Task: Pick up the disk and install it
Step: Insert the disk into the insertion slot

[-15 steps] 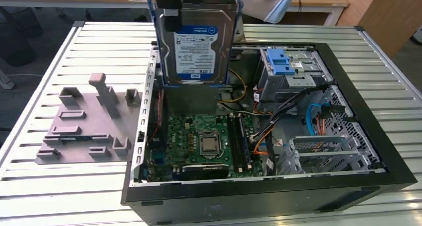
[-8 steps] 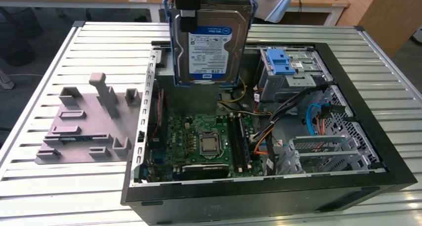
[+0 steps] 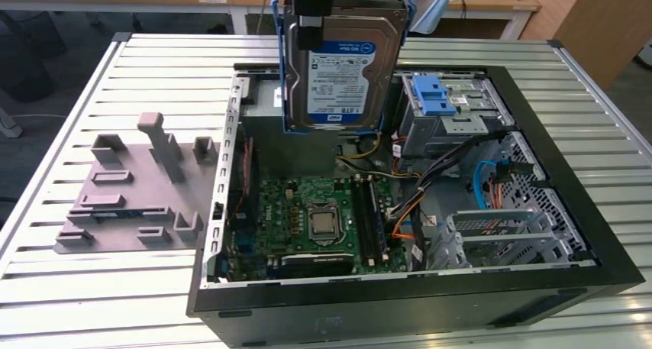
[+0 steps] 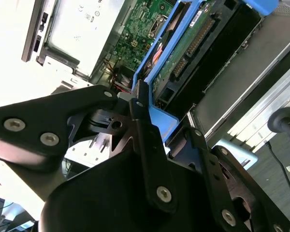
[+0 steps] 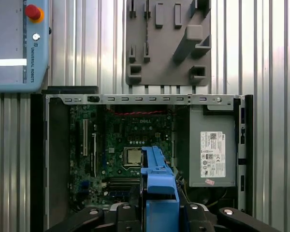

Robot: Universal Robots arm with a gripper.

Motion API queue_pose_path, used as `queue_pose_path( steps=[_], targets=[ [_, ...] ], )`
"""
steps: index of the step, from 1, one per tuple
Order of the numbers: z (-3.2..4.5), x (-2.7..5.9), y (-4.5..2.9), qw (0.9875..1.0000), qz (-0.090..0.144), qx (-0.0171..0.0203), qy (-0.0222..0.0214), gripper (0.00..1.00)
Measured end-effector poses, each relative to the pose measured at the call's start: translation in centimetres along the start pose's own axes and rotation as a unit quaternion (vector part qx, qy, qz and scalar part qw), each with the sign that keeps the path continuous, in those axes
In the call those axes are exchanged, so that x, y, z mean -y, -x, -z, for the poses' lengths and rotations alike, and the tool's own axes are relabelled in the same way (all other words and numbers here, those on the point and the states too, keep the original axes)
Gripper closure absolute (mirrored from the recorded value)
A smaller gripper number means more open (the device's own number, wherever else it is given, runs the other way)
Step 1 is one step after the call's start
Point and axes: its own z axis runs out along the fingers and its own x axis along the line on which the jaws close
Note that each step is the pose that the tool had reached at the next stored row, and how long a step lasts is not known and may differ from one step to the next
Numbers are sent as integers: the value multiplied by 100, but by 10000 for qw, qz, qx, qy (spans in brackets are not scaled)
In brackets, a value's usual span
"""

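While the tool [image 3: 311,13] hangs at the top centre of the exterior view, it pinches the disk [image 3: 341,66] by its blue carrier frame [image 5: 159,188]. In the second wrist view the black fingers [image 4: 137,104] are pressed against the frame's edges.

- Disk: upright, label facing the exterior camera, in the air over the far part of the open computer case [image 3: 408,303]. Touches nothing but the tool.
- Case: lies on its side on the slatted metal table [image 3: 91,288], lid off, interior exposed.
- Below the disk, lower centre of the exterior view: green motherboard [image 3: 295,211] with its bare processor [image 3: 324,223].
- Just beside the disk, toward the exterior view's right: metal drive cage with a blue latch [image 3: 438,97].
- Between motherboard and cage: loose bundles of orange, yellow and blue cables [image 3: 489,173], some running up to the cage's side.
- First wrist view: grey power supply [image 5: 211,152] with a white sticker, set in one end of the case beside the motherboard.
- Exterior view's left, right beside the case: grey moulded fixture plate [image 3: 133,196] with raised blocks and one tall post, flat on the table.
- First wrist view: teach pendant [image 5: 19,43] with a red button lies on the table past the case's corner.
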Motion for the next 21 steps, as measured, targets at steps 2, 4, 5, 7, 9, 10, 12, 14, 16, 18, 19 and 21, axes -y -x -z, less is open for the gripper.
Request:
queue_pose_path(
  steps=[2, 4, 5, 7, 9, 10, 12, 14, 16, 18, 19, 21],
  targets=[
    [0, 0, 0, 10000, 0, 0, 0, 64],
    [0, 1, 1, 10000, 0, -1, 0, 64],
    [0, 1, 1, 10000, 0, 0, 0, 64],
    [0, 2, 0, 10000, 0, -1, 0, 64],
    [0, 18, 1, 10000, 1, -2, 0, 64],
    [0, 31, 1, 10000, 0, -2, 0, 64],
    [-1, 47, -2, 10000, 0, -1, 0, 64],
    [-3, 57, -8, 10000, 1, -1, 0, 64],
    [-6, 58, -26, 10000, 0, -1, 0, 64],
    [-7, 58, -66, 10000, 0, -2, 0, 64],
    [-9, 59, -94, 10000, 0, -1, 0, 64],
    [-10, 60, -159, 10000, 0, -1, 0, 64]
  ],
)
